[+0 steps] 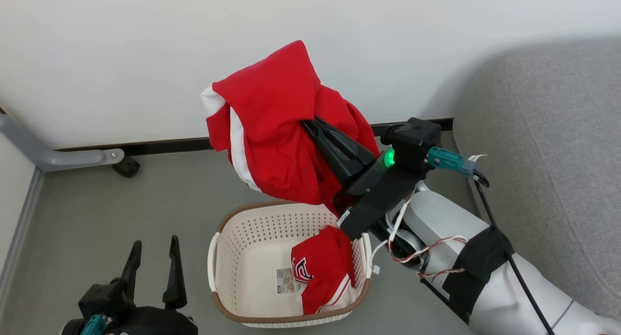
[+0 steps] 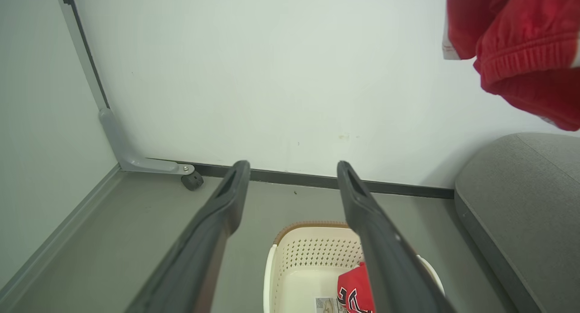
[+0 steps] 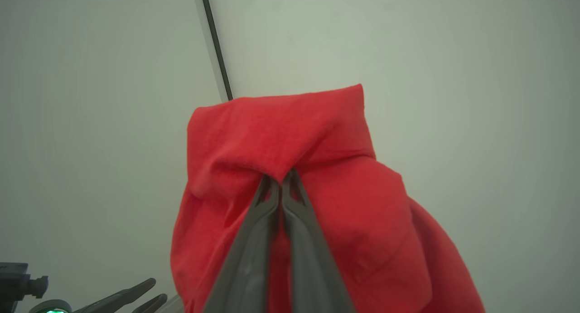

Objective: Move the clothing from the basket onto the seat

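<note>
Right gripper (image 3: 282, 177) pinches red garment (image 1: 271, 121); left gripper (image 1: 155, 243) wide (basket sticker (image 1: 286, 280) unreadable).

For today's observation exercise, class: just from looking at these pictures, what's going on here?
The robot's right gripper is shut on one red garment, holding it up above the cream basket on the floor. A second red garment, with block lettering, lies in the basket. The left gripper is open and holds nothing, low beside the basket. The grey seat, to the robot's right, has no clothing on the part in view.
</note>
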### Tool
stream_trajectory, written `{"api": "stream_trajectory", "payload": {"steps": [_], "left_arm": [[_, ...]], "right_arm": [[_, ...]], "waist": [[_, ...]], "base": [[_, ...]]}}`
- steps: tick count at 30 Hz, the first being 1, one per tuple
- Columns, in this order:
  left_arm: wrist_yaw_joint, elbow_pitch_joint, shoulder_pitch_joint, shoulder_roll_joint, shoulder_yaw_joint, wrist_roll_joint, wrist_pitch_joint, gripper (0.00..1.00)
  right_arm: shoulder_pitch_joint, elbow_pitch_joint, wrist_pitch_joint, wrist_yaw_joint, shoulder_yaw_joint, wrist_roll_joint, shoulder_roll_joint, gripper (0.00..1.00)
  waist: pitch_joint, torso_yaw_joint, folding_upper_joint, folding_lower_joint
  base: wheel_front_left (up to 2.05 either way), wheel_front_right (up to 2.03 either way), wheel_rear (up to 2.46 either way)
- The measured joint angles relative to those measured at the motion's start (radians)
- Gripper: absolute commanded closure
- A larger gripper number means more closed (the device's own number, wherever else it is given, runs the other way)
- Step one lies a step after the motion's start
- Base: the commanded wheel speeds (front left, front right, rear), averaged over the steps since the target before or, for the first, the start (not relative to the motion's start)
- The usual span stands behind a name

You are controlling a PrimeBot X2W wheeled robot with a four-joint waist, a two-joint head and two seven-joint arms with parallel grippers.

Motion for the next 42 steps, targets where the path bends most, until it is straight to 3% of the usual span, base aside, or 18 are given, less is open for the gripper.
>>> {"api": "stream_trajectory", "payload": {"steps": [23, 42], "left_arm": [[-0.034, 0.013, 0.013, -0.005, -0.002, 0.000, 0.000, 0.00], [-0.044, -0.010, -0.007, -0.011, -0.023, 0.000, 0.000, 0.00]], "right_arm": [[0.037, 0.015, 0.000, -0.008, -0.026, 0.007, 0.001, 1.00], [0.036, -0.017, 0.000, -0.017, -0.047, -0.012, 0.002, 1.00]], "waist": [[-0.042, -0.147, -0.0001, 0.0000], [-0.009, -0.289, -0.0001, 0.0000]], "base": [[0.00, 0.00, 0.00], [0.00, 0.00, 0.00]]}}
